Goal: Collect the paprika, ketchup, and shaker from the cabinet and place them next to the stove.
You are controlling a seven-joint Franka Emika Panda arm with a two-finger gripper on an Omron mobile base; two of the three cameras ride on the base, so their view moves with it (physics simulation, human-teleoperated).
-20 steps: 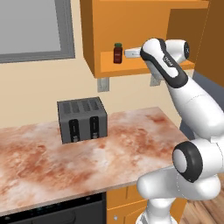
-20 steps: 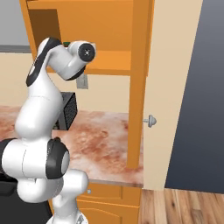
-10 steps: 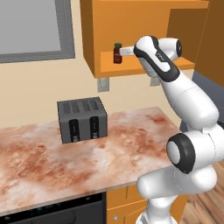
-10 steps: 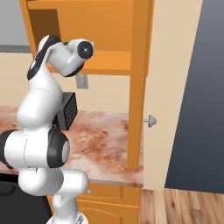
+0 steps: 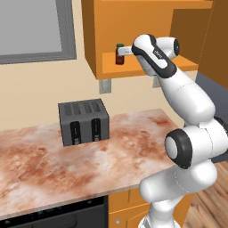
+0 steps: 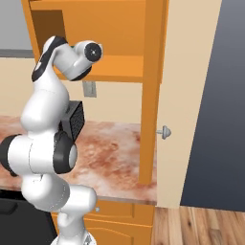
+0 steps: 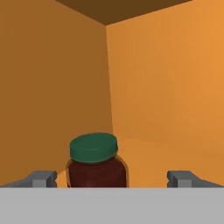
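A white robot arm reaches up from a kitchen desk (image 5: 111, 164) into an orange wall cabinet (image 5: 133, 26). Its tool (image 7: 111, 178) is spread wide, holding nothing; in the hand view, one grey fingertip (image 7: 41, 178) shows at lower left and the other at lower right. Between them, nearer the left one, stands the paprika (image 7: 95, 161), a squat dark-red jar with a green lid. It sits upright on the cabinet floor, close to the inner corner where two orange walls meet, and neither fingertip touches it. In the left base view, the paprika (image 5: 119, 54) appears at the left end of the cabinet's open bottom level, with the arm's white wrist just to its right, level with the jar. Below the cabinet, a dark grey toaster (image 5: 83, 121) with slots on top stands on the mottled red-brown marble desk, against a cream wall. A grey framed window (image 5: 31, 29) fills the upper left. In the right base view, the arm's elbow rises in front of the cabinet, and an open orange door with a round silver knob (image 6: 165, 132) stands to the right.
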